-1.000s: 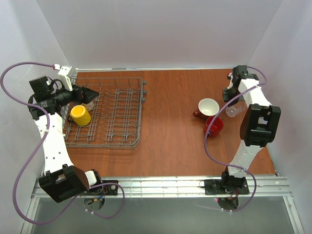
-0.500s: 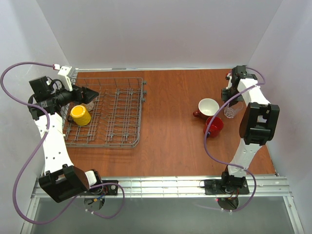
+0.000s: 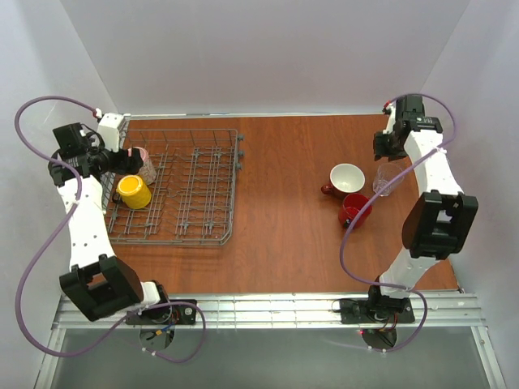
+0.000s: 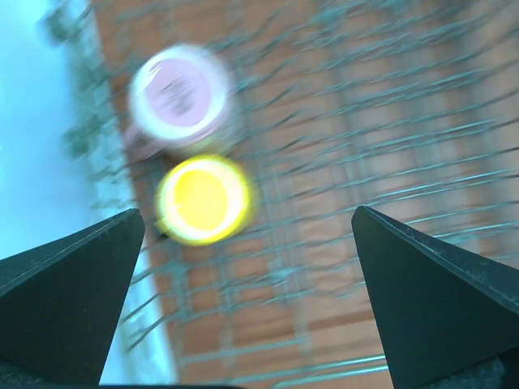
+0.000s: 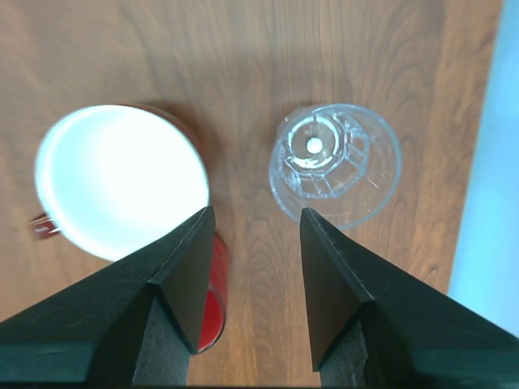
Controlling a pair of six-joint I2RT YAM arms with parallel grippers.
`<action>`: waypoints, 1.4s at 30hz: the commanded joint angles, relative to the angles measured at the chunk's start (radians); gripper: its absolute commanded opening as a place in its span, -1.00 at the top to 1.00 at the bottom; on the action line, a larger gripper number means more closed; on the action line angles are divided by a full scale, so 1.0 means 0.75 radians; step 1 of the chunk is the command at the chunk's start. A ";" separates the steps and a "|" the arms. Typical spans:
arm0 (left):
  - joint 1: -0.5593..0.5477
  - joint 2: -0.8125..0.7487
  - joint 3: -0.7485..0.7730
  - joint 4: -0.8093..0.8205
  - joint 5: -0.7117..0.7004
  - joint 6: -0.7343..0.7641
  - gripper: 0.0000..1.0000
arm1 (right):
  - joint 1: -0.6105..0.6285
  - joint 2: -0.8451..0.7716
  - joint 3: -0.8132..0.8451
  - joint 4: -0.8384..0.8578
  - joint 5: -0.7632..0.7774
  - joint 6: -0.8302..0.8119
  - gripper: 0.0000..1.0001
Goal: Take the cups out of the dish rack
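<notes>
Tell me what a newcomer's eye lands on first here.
The large grey wire dish rack dominates the left of the brown wooden table, with a bright yellow mug and a pale pink mug at its left end. At the right stand a white-lined dark red mug, a plain red mug and a clear glass tumbler, with the right claw open beside them.

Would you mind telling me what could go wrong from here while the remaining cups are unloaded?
1. The pink mug and yellow mug sit close together in the dish rack under the open left tool; gripping one may knock the other or snag the wires.
2. The glass tumbler stands near the table edge, beside the white-lined mug and red mug; the right tool, or another cup set down there, might tip it.
</notes>
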 commanded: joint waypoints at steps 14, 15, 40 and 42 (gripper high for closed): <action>0.276 0.368 -0.147 0.005 -0.247 1.228 -0.40 | 0.160 -0.325 -0.006 0.115 -0.203 -0.008 0.17; 0.295 0.411 -0.119 -0.005 -0.221 1.248 -0.40 | 0.166 -0.339 -0.016 0.119 -0.207 -0.004 0.17; 0.332 0.716 -0.059 0.042 0.102 1.502 -0.02 | 0.217 -0.355 -0.134 0.139 -0.138 -0.023 0.17; 0.334 0.728 -0.047 0.051 0.100 1.498 0.07 | 0.219 -0.357 -0.139 0.139 -0.129 -0.025 0.17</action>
